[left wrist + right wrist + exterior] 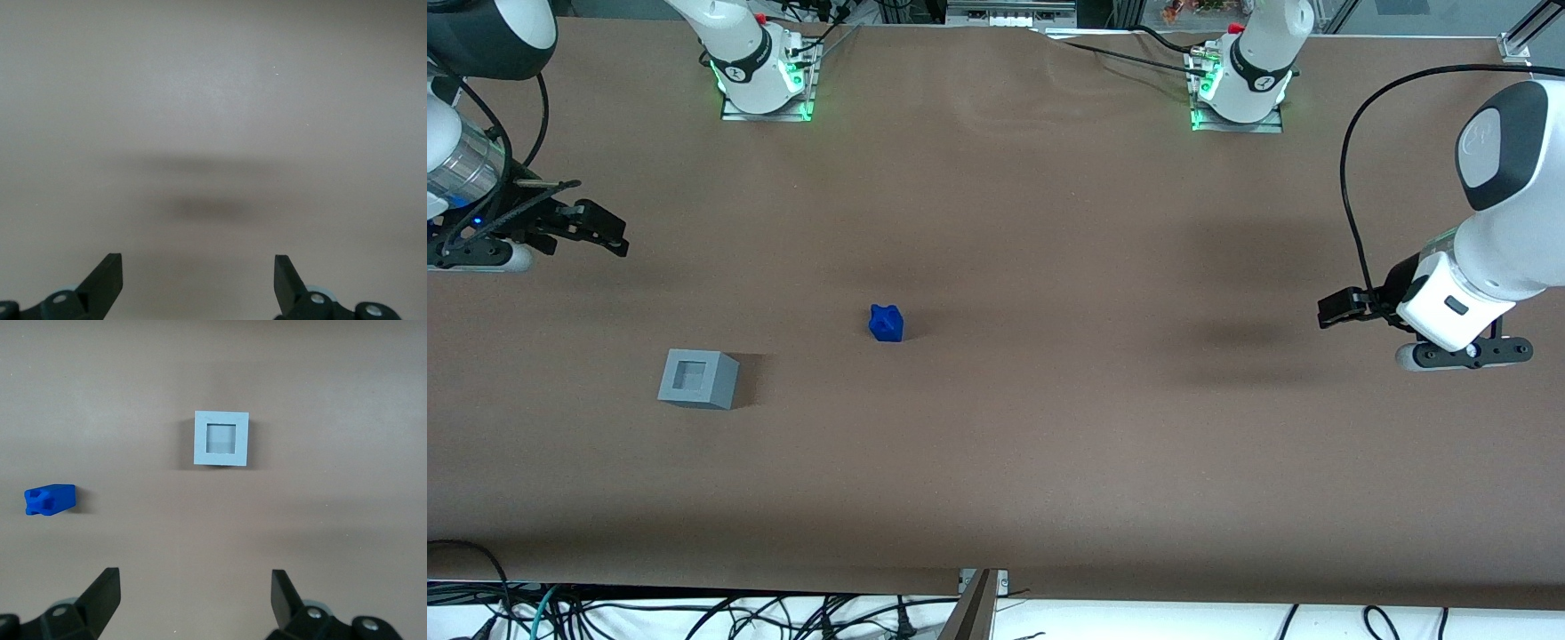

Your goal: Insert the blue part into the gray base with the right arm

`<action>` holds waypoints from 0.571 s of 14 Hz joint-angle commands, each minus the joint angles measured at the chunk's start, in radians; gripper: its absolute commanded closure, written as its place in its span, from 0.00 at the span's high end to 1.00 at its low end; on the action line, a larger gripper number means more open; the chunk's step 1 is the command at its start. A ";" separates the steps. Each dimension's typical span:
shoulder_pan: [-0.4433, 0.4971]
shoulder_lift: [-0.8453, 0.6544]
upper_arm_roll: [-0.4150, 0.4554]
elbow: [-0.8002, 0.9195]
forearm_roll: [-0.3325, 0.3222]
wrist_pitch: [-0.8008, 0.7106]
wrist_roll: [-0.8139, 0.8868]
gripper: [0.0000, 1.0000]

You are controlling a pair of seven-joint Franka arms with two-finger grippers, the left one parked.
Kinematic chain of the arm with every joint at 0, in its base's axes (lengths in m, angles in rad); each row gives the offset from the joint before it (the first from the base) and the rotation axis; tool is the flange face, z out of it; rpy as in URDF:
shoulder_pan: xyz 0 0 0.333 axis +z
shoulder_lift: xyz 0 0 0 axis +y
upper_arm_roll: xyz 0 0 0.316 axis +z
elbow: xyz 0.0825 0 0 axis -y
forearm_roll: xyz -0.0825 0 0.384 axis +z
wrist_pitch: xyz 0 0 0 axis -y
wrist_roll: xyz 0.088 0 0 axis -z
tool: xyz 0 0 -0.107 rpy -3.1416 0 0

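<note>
The gray base stands on the brown table with its square recess facing up and nothing in it. The blue part lies on the table apart from the base, a little farther from the front camera and more toward the parked arm's end. My right gripper hangs above the table at the working arm's end, farther from the front camera than the base. It is open and holds nothing. Both fingers stand wide apart over bare table.
Two arm mounts sit at the table's edge farthest from the front camera. The parked arm hovers at its own end. Cables hang below the table's near edge. The brown cover is bare around both parts.
</note>
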 commanded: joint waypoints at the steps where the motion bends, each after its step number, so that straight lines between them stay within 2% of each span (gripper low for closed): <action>1: 0.013 -0.024 -0.014 -0.022 0.014 0.007 -0.006 1.00; 8: 0.013 -0.019 -0.011 -0.017 0.013 0.001 -0.003 1.00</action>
